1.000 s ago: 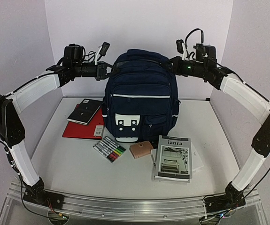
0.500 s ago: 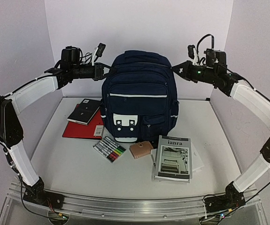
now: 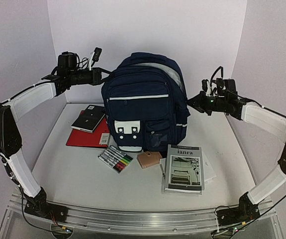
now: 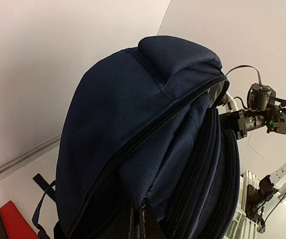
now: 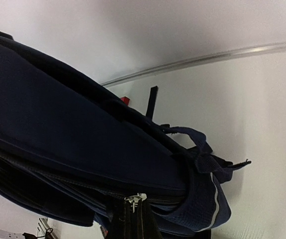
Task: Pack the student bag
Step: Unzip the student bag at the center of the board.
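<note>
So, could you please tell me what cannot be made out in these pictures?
- Inside of the student bag: top external shows only a grey sliver of lining; its own fabric hides the rest.
- Left gripper: left wrist view, fingertips cut off by the bottom edge.
- Right gripper at the zip pull: same, right wrist view.
- Red folder: partly under the notebook and bag.

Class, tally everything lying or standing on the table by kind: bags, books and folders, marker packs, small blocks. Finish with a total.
Bags: 1, the student bag
Books and folders: 3, the black notebook, the red folder, the grey booklet
Marker packs: 1, the marker pack
Small blocks: 1, the tan block
Total: 6
</note>
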